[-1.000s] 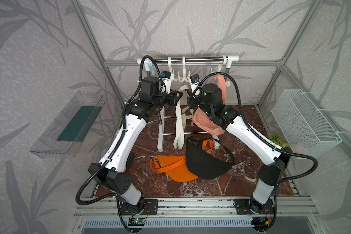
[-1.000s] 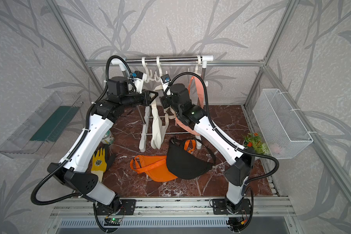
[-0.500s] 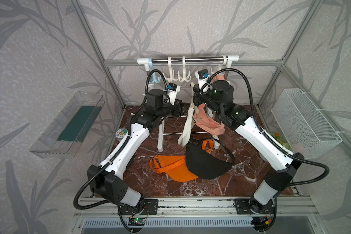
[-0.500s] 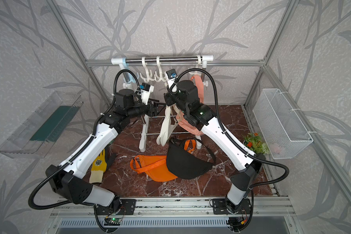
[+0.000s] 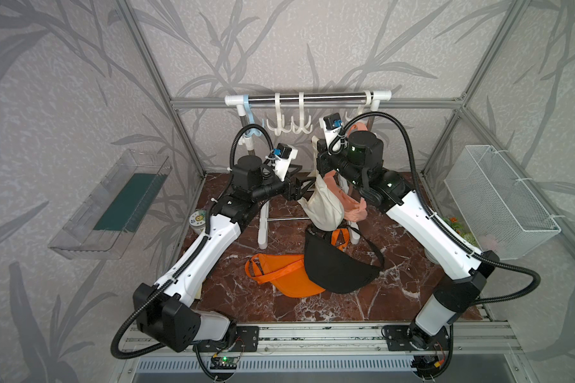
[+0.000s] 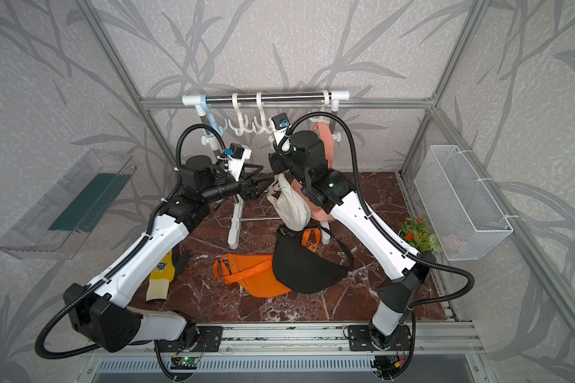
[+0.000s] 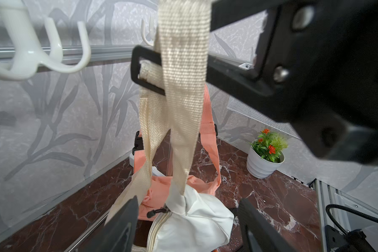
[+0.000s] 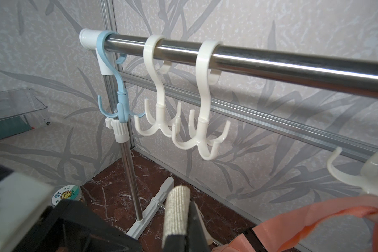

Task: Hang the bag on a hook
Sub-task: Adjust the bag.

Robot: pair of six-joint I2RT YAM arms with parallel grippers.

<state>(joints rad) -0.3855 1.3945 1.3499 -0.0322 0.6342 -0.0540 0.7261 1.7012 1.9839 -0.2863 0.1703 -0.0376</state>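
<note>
A cream bag hangs in the air by its woven strap. My right gripper is shut on that strap, just below and in front of the white hooks on the steel rail. My left gripper stands open beside the bag's upper part, and the bag shows between its fingers. Whether they touch it I cannot tell.
A salmon bag hangs from the hook at the rail's right end, behind the cream one. A blue hook hangs at the left end. An orange bag and a black bag lie on the floor. Wire basket right, clear tray left, potted plant.
My left gripper has opened, let go of the cream strap and dropped lower. My right gripper has carried the strap up and back toward the rail, the bag bunching beneath it.
</note>
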